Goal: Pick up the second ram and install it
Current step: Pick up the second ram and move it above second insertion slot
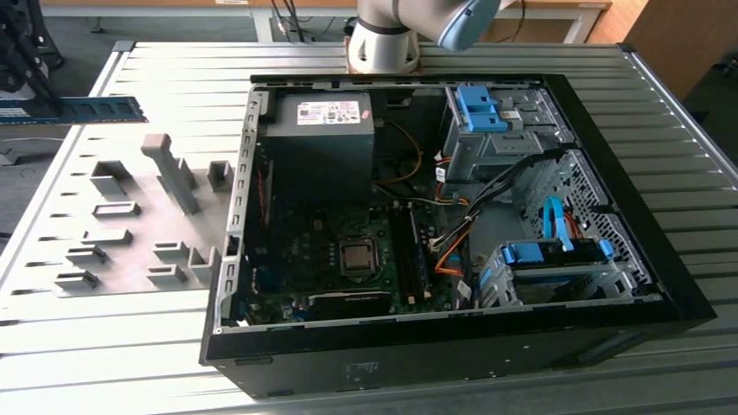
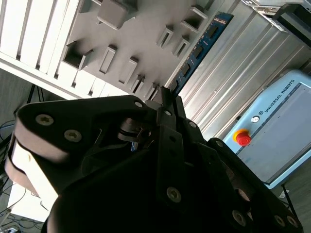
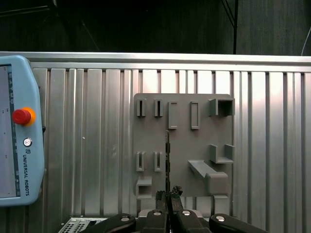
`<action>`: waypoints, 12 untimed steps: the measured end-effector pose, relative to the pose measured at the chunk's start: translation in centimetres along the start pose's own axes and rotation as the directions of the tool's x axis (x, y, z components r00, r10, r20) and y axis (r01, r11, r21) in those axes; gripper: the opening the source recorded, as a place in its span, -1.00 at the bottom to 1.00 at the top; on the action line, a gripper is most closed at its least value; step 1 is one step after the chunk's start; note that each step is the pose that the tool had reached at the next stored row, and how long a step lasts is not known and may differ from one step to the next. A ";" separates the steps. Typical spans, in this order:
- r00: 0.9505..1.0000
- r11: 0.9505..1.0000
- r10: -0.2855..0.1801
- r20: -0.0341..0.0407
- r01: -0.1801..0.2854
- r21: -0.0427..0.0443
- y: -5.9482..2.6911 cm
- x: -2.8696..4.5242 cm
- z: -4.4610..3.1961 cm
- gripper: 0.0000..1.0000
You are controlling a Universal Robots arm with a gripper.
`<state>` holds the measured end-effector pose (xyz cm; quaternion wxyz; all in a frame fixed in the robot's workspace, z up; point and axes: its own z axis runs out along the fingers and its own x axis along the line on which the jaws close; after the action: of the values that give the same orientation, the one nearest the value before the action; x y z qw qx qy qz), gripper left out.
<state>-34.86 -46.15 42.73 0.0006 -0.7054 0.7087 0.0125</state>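
Note:
The second ram [image 1: 86,110] is a long blue board with black chips. It hangs level in the air above the grey holder plate, at the exterior view's left. In the second wrist view the ram [image 2: 199,48] runs out from my gripper [image 2: 164,96], which is shut on its middle. The first wrist view shows the ram [image 3: 167,160] edge-on as a thin line rising from my gripper [image 3: 168,195] over the holder plate [image 3: 184,145].
The open computer case [image 1: 645,285] lies on the slatted metal table [image 1: 692,207], with black memory slots [image 1: 406,251] on its motherboard beside the processor socket. The arm's base [image 1: 381,43] stands behind the case. A teach pendant [image 3: 17,131] with a red button lies near the holder plate.

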 end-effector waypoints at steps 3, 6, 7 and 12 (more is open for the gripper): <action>1.000 1.000 0.000 0.000 0.000 0.000 -0.58 0.00 0.01 -0.73; 1.000 1.000 0.000 0.000 0.000 0.000 -1.53 -0.01 0.03 -0.73; 1.000 1.000 0.000 0.000 0.000 0.000 -1.83 -0.01 0.04 -0.73; 1.000 1.000 0.000 0.000 0.000 0.000 -3.36 -0.01 0.08 -0.73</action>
<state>-31.50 -46.15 42.59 0.0006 -0.7055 0.7086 0.0125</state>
